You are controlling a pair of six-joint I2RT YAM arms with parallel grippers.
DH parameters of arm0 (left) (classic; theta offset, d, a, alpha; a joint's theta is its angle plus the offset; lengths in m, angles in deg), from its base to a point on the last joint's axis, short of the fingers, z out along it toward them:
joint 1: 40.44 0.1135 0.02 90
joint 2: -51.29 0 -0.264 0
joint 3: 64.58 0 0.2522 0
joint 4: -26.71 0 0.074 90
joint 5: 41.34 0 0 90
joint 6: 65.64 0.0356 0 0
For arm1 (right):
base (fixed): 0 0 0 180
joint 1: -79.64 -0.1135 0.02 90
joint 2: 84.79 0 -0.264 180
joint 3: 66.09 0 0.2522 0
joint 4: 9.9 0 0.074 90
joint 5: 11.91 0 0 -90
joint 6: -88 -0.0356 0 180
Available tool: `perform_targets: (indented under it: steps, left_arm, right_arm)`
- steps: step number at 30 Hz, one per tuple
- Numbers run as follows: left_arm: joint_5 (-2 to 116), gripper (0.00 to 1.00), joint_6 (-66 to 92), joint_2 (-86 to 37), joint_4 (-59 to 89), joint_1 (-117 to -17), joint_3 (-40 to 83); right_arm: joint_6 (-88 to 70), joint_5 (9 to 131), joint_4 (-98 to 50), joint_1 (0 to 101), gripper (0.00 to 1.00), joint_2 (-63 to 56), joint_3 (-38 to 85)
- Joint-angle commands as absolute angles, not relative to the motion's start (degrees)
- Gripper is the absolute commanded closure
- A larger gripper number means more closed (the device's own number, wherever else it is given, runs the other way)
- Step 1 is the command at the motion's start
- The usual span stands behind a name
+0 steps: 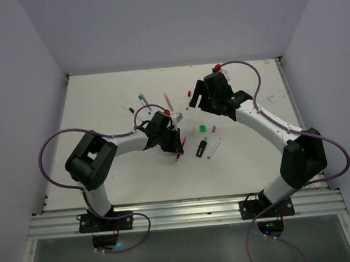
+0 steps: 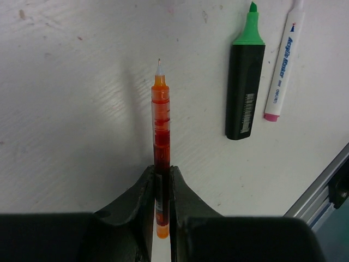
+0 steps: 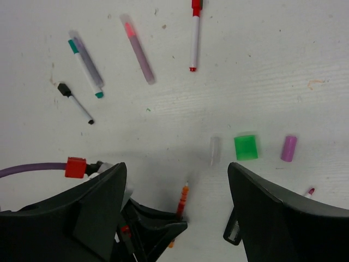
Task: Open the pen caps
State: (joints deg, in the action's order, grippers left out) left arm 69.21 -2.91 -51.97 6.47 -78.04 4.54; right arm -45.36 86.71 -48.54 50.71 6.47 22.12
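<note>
My left gripper (image 2: 162, 176) is shut on the lower barrel of a red pen (image 2: 160, 125). The pen's bare fine tip points away over the table. In the top view this gripper (image 1: 175, 144) sits mid-table. My right gripper (image 3: 177, 169) stands wide open above it, with nothing between the fingers. On the table below it lie a pale see-through pen cap (image 3: 214, 150), a wide green cap (image 3: 246, 147) and a pink cap (image 3: 288, 148). The uncapped green-and-black highlighter (image 2: 245, 87) and a white marker (image 2: 282, 60) lie to the right of the red pen.
Farther back lie a teal-capped pen (image 3: 86, 66), a pink pen (image 3: 138, 49), a red-ended white pen (image 3: 194, 35) and a short black pen (image 3: 75, 102). The aluminium rail (image 2: 322, 191) marks the table's near edge. White walls enclose the left, back and right sides.
</note>
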Motion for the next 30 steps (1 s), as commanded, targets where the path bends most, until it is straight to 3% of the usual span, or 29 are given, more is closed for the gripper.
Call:
perform_targets:
  steps: [1, 12, 17, 20, 29, 30]
  left_arm:
    - [70.02, 0.9, -3.85, -54.08, 7.77, -79.98, 7.98]
    - [67.3, 0.53, -5.17, -56.28, 4.96, -82.1, 9.74]
    - [66.15, 0.49, -6.14, -55.93, 4.6, -82.1, 9.3]
    - [64.49, 0.42, -6.75, -54.79, 3.81, -82.01, 9.22]
    - [54.82, 0.09, -11.24, -42.14, -0.83, -74.56, 6.76]
    - [51.07, 0.01, -12.02, -40.13, -1.81, -73.41, 6.84]
  right_arm:
    - [-44.19, 90.65, -48.53, 50.9, 0.2, 3.63, 21.41]
    - [-44.46, 90.39, -47.48, 53.01, 0.19, 0.9, 16.67]
    - [-44.1, 90.13, -46.95, 53.1, 0.19, 0.2, 15.52]
    - [-43.58, 90.13, -46.86, 53.19, 0.19, -0.24, 15.26]
    - [-40.15, 91.01, -46.69, 53.19, 0.19, -4.72, 13.68]
    - [-39.8, 90.92, -46.6, 53.19, 0.19, -4.99, 13.06]
